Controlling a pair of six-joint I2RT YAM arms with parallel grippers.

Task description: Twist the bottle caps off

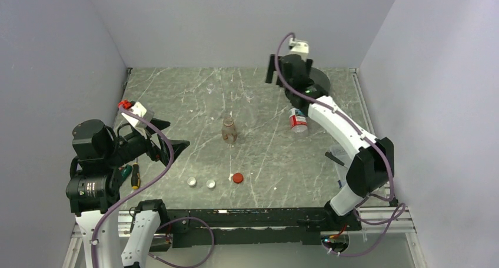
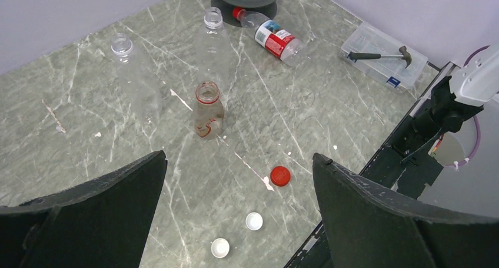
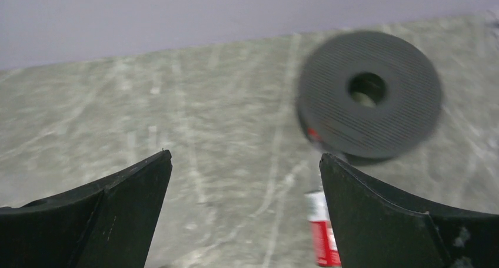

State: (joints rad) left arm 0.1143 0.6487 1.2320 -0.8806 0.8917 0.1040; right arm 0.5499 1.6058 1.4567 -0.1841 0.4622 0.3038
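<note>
A red-labelled bottle lies on its side at the back right, its red cap still on; it also shows in the left wrist view and the right wrist view. A small reddish bottle stands uncapped mid-table. Two clear bottles stand uncapped behind it. A loose red cap and two white caps lie near the front. My left gripper is open and empty, above the left side. My right gripper is open and empty, above the back by the lying bottle.
A big black spool disc lies at the back right, next to the lying bottle's cap end. A clear box with a hammer sits at the right edge. A screwdriver lies at the front left.
</note>
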